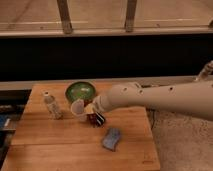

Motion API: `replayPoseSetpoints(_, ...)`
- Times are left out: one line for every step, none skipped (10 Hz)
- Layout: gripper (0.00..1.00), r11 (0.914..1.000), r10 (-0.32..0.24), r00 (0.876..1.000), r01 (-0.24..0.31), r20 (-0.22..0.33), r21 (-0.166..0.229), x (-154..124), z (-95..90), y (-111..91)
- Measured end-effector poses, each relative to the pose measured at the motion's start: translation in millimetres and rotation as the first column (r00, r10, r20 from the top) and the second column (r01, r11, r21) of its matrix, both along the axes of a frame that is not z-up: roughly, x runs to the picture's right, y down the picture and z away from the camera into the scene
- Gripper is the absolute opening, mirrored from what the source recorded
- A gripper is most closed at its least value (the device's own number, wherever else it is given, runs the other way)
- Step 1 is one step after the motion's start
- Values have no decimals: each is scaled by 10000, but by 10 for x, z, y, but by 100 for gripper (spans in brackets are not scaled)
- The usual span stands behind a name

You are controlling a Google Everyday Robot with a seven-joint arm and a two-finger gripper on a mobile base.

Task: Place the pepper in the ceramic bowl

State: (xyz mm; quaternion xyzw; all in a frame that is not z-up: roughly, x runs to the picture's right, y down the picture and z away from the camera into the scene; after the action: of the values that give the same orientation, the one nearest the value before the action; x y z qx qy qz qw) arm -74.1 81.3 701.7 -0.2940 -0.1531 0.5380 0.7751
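Observation:
The green ceramic bowl sits at the back middle of the wooden table. My gripper hangs just in front of the bowl, a little to its right, at the end of the white arm that reaches in from the right. It is shut on the small dark red pepper, held well above the tabletop. A translucent plastic cup stands right beside the gripper, between it and the bowl's front edge.
A small clear bottle stands to the left of the bowl. A blue-grey sponge lies on the wooden table in front of the gripper. A dark counter wall runs behind the table, and the floor lies to the right.

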Motion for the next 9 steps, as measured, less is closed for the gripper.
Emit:
replayPoseSetpoints(0,9999,-133,9999,132,70,93,-88,41,-153)
replayPoseSetpoints(0,9995,-281,9995,279,110,161,-183,71,-255)
replayPoseSetpoints(0,9983,-535,9984,531,194,237,-362,122,-401)
replayPoseSetpoints(0,9970,-725,9970,718,257,292,-487,172,-505)
replayPoseSetpoints(0,9958,-862,9958,851,313,340,-581,239,-621)
replayPoseSetpoints(0,9943,-977,9941,954,476,486,-668,321,-755)
replayPoseSetpoints(0,9930,-1051,9926,1014,603,612,-729,381,-852)
replayPoseSetpoints(0,9927,-1064,9923,1023,629,644,-740,399,-879)
replayPoseSetpoints(0,9927,-1061,9924,1020,625,645,-737,400,-881)
